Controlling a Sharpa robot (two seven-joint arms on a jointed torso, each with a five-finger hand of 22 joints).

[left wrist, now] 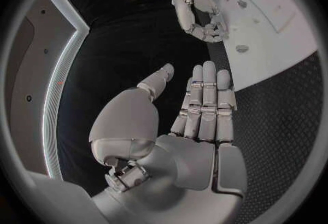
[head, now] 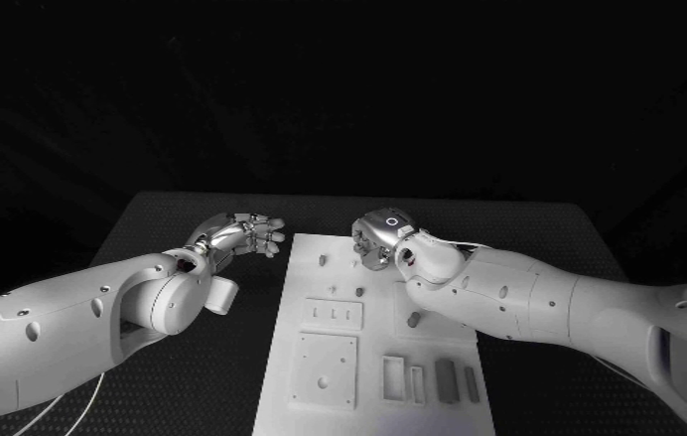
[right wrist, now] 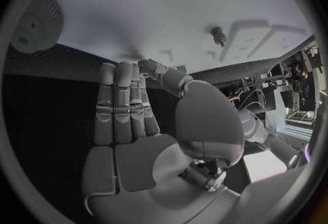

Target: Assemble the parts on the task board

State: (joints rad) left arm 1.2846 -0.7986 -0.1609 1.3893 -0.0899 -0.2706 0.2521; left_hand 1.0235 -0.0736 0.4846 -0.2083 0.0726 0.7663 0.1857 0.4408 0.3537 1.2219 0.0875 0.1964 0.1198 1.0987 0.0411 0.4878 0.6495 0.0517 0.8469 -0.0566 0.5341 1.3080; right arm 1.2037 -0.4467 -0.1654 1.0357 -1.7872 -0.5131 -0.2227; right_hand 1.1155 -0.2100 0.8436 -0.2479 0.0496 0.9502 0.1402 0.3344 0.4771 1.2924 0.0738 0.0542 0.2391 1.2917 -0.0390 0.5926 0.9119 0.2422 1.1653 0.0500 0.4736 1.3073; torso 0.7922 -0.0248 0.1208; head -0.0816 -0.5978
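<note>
Both hands hold nothing. Left hand [head: 246,234] hovers over the black table [head: 172,218] just off the task board [head: 444,418], fingers [left wrist: 208,104] straight and together. Right hand [head: 381,238] hangs above the board's far end, fingers [right wrist: 122,105] extended; a small part [right wrist: 218,34] stands beyond its fingertips, untouched.
</note>
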